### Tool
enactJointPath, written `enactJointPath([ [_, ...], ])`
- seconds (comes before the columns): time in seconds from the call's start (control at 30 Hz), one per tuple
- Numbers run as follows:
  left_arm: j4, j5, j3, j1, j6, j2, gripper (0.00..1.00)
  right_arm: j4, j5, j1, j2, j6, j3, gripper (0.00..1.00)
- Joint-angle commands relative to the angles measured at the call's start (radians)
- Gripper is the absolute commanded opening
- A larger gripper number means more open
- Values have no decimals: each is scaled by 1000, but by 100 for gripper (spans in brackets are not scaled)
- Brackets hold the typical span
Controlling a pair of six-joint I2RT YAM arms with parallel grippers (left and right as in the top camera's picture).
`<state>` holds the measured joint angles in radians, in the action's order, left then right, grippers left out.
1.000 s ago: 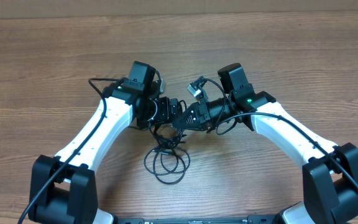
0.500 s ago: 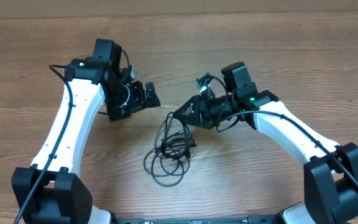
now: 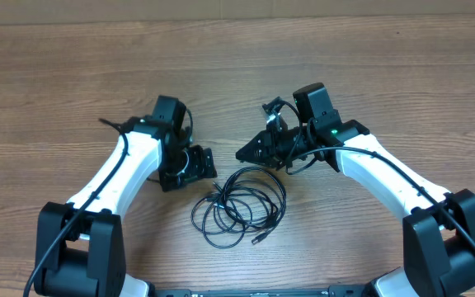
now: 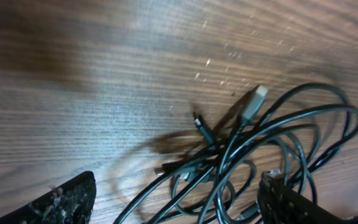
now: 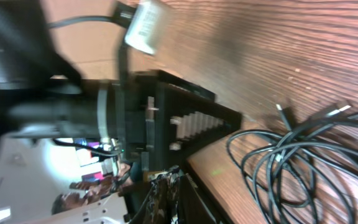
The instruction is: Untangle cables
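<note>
The cables [image 3: 239,206] lie on the wooden table as one loose tangle of thin black loops, with small plug ends sticking out at its edges. My left gripper [image 3: 198,167] stands open just left of the tangle, low over the table. In the left wrist view the cables [image 4: 260,155] fill the right half, and a few strands run between the gripper's [image 4: 176,208] two spread fingers. My right gripper [image 3: 248,152] is shut above the tangle's far edge and holds nothing I can see. In the right wrist view the cables [image 5: 303,162] lie to the right of the shut gripper [image 5: 182,202].
Bare wooden table [image 3: 72,91] surrounds the tangle on all sides. The thicker black arm cables run along both white arms. A white tag [image 5: 146,28] hangs on the left arm's cable, close to the right gripper.
The right gripper let go of the cables, which dropped and spread wider on the table, then shut again. The left arm swung from the far left back down beside the tangle.
</note>
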<state>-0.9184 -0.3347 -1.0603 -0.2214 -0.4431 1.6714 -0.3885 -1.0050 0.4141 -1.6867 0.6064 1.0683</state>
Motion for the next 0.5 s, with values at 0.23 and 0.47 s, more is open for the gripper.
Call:
enactJointPath([
  [0.23, 62, -175, 20, -4, -32, -3, 100, 182, -279, 3, 29, 27, 27, 4],
  [0.47, 89, -216, 20, -3, -29, -3, 4, 264, -317, 3, 30, 81, 27, 4],
])
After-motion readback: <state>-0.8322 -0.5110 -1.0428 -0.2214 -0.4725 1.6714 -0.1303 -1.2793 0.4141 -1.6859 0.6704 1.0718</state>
